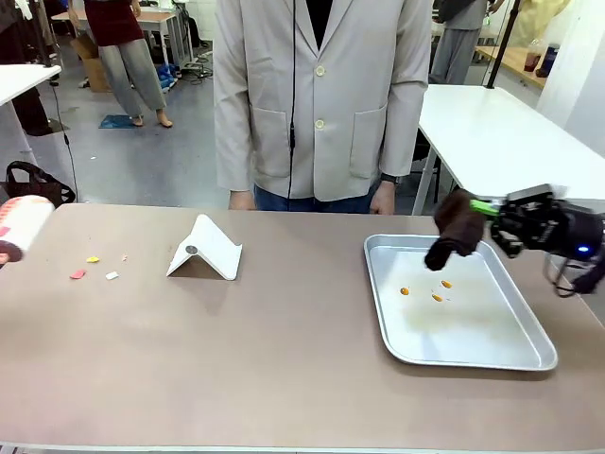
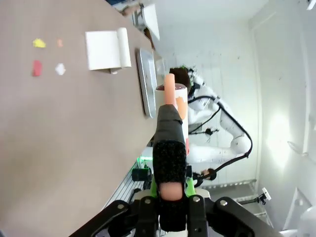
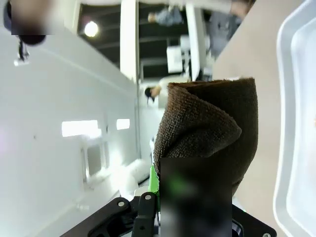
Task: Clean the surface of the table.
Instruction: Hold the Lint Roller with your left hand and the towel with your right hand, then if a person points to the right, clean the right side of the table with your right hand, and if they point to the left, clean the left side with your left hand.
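Taupe-brown table (image 1: 284, 359), silver tray (image 1: 482, 331), dark-brown cloth (image 1: 456, 227), pinkish-white roller (image 1: 21, 227)

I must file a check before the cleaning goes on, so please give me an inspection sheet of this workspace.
Surface: taupe table, small coloured scraps lying near its left end.
Job's things: dark brown cloth and a roller with a white roll, both held.
Clutter: white folded stand left of middle; metal tray at right, orange crumbs in it.
Grippers: left gripper shut on the roller's handle; right gripper shut on the cloth, over the tray's far right corner.
Cables: black cable loops by the right gripper.
Surroundings: person in a pale jacket at the far edge; white table behind.
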`<action>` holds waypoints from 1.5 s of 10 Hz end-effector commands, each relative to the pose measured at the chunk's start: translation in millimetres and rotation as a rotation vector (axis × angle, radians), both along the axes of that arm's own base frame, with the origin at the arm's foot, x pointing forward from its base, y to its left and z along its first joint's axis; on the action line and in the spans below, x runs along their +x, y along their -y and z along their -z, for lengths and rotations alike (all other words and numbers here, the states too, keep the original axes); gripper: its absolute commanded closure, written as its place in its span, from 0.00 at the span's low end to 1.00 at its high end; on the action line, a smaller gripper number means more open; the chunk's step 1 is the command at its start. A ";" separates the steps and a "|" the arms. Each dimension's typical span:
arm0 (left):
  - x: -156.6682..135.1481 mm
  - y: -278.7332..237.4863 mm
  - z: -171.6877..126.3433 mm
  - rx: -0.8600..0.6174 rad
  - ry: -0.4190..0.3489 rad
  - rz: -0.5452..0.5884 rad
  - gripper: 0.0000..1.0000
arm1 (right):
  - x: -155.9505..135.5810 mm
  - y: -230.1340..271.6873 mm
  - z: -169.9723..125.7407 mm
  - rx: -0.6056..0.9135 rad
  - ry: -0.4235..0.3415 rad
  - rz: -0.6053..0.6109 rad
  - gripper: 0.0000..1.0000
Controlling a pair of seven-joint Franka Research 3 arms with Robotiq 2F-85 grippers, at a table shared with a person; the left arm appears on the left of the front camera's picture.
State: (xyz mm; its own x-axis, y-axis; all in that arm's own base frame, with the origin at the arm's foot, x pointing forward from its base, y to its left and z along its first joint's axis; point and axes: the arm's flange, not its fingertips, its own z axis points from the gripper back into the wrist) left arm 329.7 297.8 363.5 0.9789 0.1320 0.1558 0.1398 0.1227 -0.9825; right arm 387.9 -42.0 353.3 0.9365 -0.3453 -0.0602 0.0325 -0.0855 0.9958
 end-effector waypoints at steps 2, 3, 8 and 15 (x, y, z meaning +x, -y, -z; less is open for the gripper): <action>-28.9 -44.4 30.6 -0.112 0.030 -0.157 1.00 | -33.9 47.5 2.0 -0.045 -0.026 0.170 1.00; -36.4 -49.1 42.2 -0.136 0.008 -0.177 1.00 | -41.9 58.2 9.6 -0.094 -0.022 0.167 1.00; -44.6 -52.5 52.1 -0.107 -0.028 -0.193 1.00 | -20.9 80.9 10.4 -0.085 -0.031 0.180 1.00; -44.6 -52.5 52.1 -0.107 -0.028 -0.193 1.00 | -20.9 80.9 10.4 -0.085 -0.031 0.180 1.00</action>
